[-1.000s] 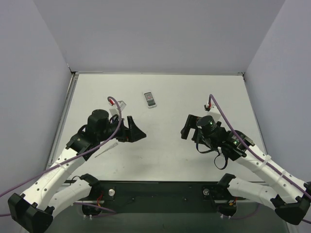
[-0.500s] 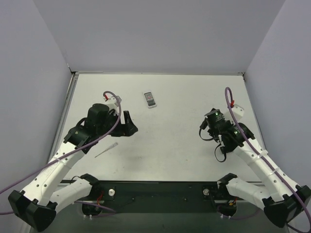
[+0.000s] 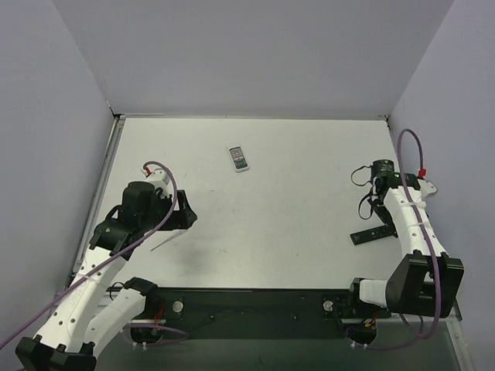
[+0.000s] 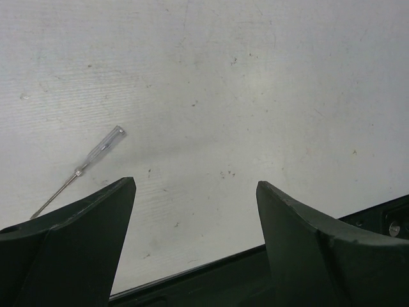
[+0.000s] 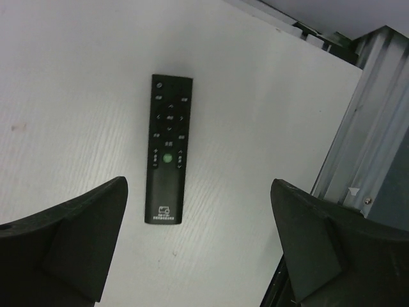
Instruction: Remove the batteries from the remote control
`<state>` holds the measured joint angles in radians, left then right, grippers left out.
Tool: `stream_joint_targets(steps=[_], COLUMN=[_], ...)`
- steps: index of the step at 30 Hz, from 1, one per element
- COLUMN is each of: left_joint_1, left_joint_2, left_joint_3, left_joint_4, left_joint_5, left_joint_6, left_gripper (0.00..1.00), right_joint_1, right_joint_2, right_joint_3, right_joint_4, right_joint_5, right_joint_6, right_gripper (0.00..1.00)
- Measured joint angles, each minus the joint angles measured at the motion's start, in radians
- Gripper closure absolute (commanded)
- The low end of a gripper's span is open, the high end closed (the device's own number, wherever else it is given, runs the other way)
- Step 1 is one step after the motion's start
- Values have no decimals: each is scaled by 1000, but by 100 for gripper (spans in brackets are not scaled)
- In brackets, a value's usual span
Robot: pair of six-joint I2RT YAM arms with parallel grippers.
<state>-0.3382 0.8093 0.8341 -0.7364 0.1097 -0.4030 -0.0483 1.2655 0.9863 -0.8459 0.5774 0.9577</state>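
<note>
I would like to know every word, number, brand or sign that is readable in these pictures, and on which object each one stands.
Nothing can be quoted with certainty.
black remote, beside its buttons: small white labels, too blurred to read.
black remote, bare end: a white boxed logo with print under it, too small to read.
white remote: too small to show any marking.
screwdriver: no text visible.

A white table (image 3: 294, 216) with a matte, faintly speckled top is enclosed on three sides by plain pale lavender panels: back wall (image 3: 255, 54), left wall (image 3: 46, 139), right wall (image 3: 456, 116). A black mounting plate (image 3: 255, 305) spans the near edge. Lighting is even and diffuse.
</note>
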Motion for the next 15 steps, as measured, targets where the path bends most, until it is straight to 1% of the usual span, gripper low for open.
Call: stream_joint_targets(steps=[3, 5, 10, 15], left_joint_1=[-3, -12, -47, -49], left_joint_2=[-48, -69, -95, -159], left_joint_3=[-31, -42, -45, -56], left_joint_4=[9, 15, 27, 39], left_joint_5=[13, 13, 5, -13], left_joint_6=[0, 0, -2, -4], left_gripper=[12, 12, 12, 12], right_joint_1=[-110, -157, -197, -229], right_joint_2=[28, 54, 142, 206], right_joint_3=[-3, -14, -53, -62], right_joint_4=[-3, 2, 43, 126], right_joint_5=[-15, -21, -71, -138], right_joint_6=[50, 77, 112, 111], right_gripper=[16, 17, 18, 25])
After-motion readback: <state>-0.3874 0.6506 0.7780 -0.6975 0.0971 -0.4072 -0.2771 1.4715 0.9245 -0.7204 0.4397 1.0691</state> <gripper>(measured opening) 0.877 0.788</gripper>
